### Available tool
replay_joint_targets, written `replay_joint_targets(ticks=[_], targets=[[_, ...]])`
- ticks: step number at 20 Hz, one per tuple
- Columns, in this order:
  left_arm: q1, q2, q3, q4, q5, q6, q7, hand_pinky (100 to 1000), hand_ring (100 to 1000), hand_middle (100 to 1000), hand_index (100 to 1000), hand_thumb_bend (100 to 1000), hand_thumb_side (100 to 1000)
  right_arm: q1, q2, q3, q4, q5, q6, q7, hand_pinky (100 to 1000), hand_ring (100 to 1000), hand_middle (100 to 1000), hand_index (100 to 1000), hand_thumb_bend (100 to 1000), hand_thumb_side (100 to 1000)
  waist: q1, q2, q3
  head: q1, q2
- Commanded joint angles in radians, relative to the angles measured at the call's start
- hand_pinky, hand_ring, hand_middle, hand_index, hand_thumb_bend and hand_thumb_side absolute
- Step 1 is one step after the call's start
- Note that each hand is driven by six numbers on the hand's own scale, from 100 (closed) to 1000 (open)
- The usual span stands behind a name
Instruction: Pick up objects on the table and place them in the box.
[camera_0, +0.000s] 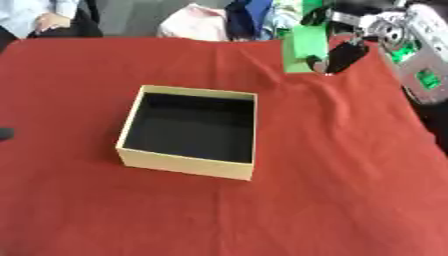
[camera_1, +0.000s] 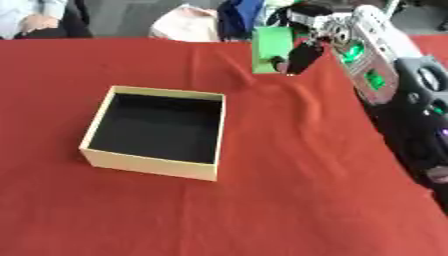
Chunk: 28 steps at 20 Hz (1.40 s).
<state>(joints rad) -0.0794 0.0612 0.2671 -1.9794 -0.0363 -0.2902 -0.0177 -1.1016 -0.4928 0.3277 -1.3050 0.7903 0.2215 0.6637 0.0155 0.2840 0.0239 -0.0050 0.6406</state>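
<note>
My right hand (camera_0: 343, 54) has its fingers curled round the green block (camera_0: 306, 47) at the far edge; next I carry it over the box (camera_0: 188, 165) and release.

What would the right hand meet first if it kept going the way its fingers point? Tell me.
The right hand, curled on the green object, points down toward the table. It would probably meet the red cloth beneath it first, not the box. Depth is hard to judge.

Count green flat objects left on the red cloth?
0: the green block is held above the red cloth, in the right hand. The open cream cardboard box looks empty.
</note>
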Motion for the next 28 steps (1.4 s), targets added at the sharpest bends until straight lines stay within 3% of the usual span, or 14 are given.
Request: replay_joint_targets(ticks=[1, 16, 24, 28], targets=[[-0.008, 0.015, -0.005, -0.021, 0.008, -0.003, -0.004, 690, 611, 698, 798, 100, 546, -0.041, 0.016, 0.006, -0.039, -0.001, -0.005, 0.021, 842, 737, 500, 945, 100, 100, -0.014, -0.017, 0.004, -0.007, -0.003], [-0.01, 0.014, -0.01, -0.021, 0.017, -0.005, -0.011, 690, 613, 701, 799, 100, 547, -0.046, 0.212, 0.062, -0.079, 0.013, 0.001, 0.067, 821, 728, 495, 950, 100, 100, -0.013, -0.017, 0.012, -0.022, 0.0], [-0.01, 0.011, -0.012, -0.021, 0.016, -0.005, -0.014, 690, 614, 702, 800, 100, 547, -0.016, 0.269, 0.082, -0.022, 0.046, 0.012, 0.059, 818, 730, 497, 952, 100, 100, -0.013, -0.012, 0.018, -0.027, 0.001], [-0.01, 0.01, -0.013, -0.021, 0.016, -0.005, -0.016, 690, 614, 703, 800, 100, 546, -0.002, 0.287, 0.094, 0.007, 0.048, 0.002, 0.062, 825, 746, 551, 986, 100, 100, -0.012, -0.011, 0.02, -0.03, 0.001]])
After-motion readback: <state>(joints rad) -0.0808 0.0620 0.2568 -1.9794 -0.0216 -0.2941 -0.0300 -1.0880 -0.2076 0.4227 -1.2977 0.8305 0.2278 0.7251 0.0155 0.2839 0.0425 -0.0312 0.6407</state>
